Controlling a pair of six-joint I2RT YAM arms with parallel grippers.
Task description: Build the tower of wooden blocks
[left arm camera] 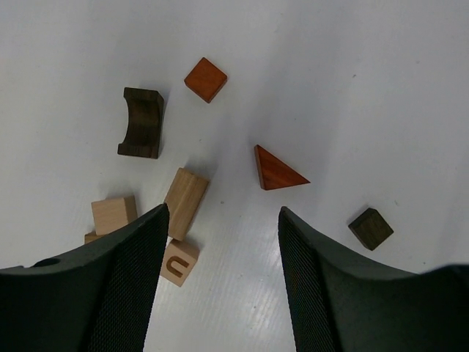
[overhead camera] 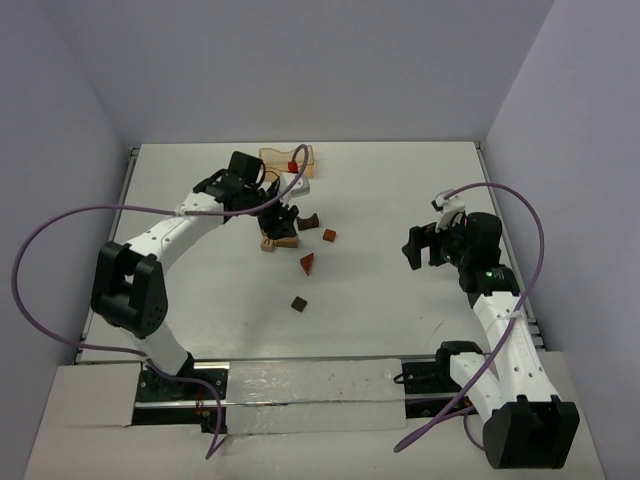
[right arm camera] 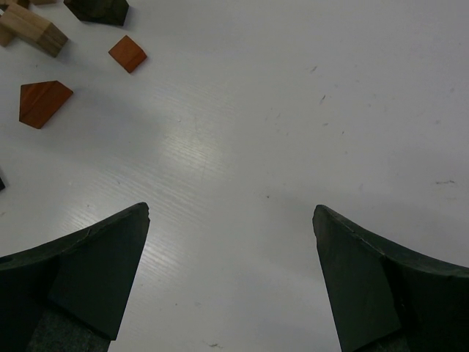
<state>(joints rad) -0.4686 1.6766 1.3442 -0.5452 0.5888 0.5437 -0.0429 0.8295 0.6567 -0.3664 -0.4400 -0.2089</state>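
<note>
Your blocks (overhead camera: 307, 263) lie loose left of mid-table: tan, reddish and dark pieces, among them a red wedge (left arm camera: 277, 170) and a dark arch (left arm camera: 141, 122). Bare table stretches to their right. The left gripper (left arm camera: 222, 213) hangs over them, jaws partly apart and empty. The right gripper (right arm camera: 231, 211) gapes wide, empty. Only the top view shows the tray (overhead camera: 275, 155).

One tray (overhead camera: 272, 157), two dark blocks (left arm camera: 141, 122) (left arm camera: 371, 228), one reddish-brown wedge (left arm camera: 277, 170).
</note>
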